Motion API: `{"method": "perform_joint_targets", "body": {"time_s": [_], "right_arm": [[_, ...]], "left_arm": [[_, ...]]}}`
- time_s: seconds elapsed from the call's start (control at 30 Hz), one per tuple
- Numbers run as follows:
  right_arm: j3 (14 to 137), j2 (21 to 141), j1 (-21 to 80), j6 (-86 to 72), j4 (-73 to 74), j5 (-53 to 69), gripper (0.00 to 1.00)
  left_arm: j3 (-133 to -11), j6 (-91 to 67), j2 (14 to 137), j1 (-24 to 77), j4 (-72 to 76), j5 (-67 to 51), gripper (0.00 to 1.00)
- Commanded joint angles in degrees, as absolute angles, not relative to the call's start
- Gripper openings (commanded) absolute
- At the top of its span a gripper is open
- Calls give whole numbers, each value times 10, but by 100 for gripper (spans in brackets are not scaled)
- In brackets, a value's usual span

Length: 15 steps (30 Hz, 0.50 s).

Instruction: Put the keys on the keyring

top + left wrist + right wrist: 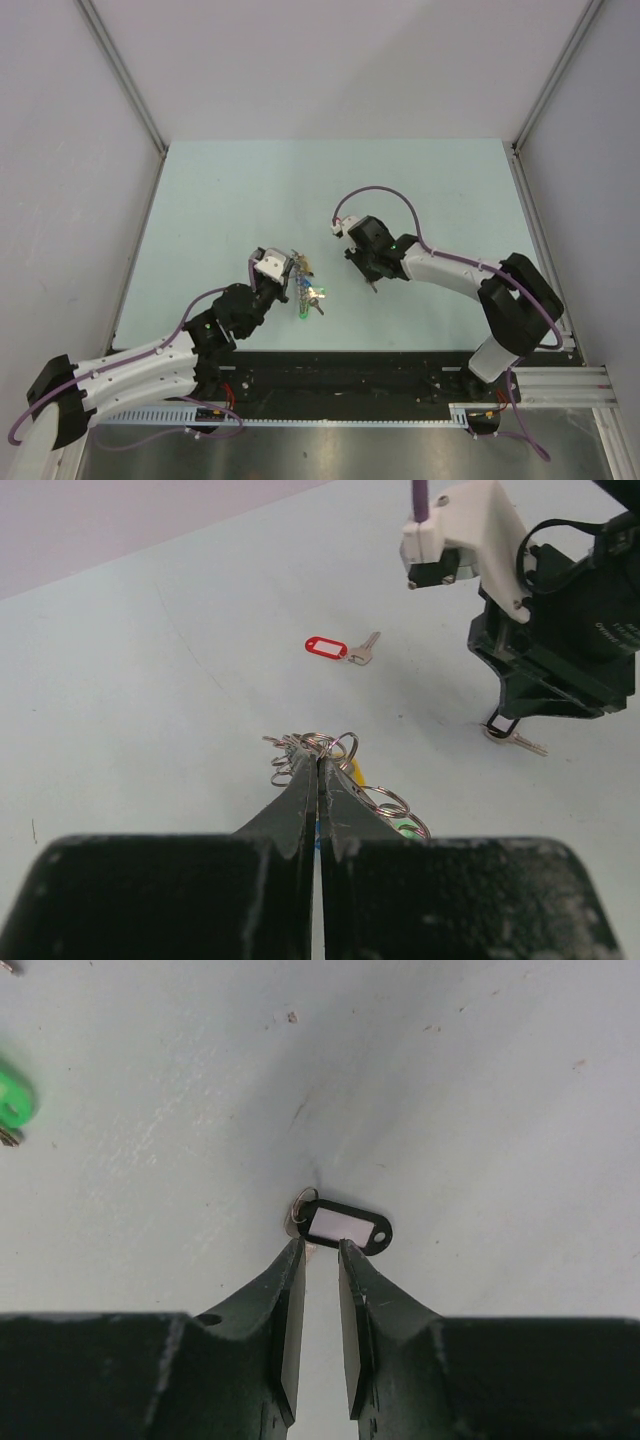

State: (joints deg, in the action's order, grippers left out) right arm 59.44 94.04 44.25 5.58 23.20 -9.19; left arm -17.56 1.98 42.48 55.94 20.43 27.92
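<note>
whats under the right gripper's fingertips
A black tag, white label window up, lies on the table just beyond the right gripper. Its small split loop shows; in the right wrist view the tag and fingertip cover most of its key.

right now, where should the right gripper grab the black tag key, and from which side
Take the black tag across its narrow width, coming straight down from above. It lies flat on the table with both long sides clear. Its long axis lies along the closing direction of the right gripper, so the wrist would likely need turning.
</note>
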Motion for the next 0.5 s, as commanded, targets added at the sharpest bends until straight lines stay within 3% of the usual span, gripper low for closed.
{"method": "perform_joint_targets", "body": {"time_s": [0.0, 0.47], "right_arm": [[533, 895, 436, 47, 147, -55, 25], [495, 912, 461, 51, 55, -82, 26]], "left_arm": [[-180, 36, 414, 557, 256, 283, 1], [-181, 34, 411, 557, 252, 282, 0]]}}
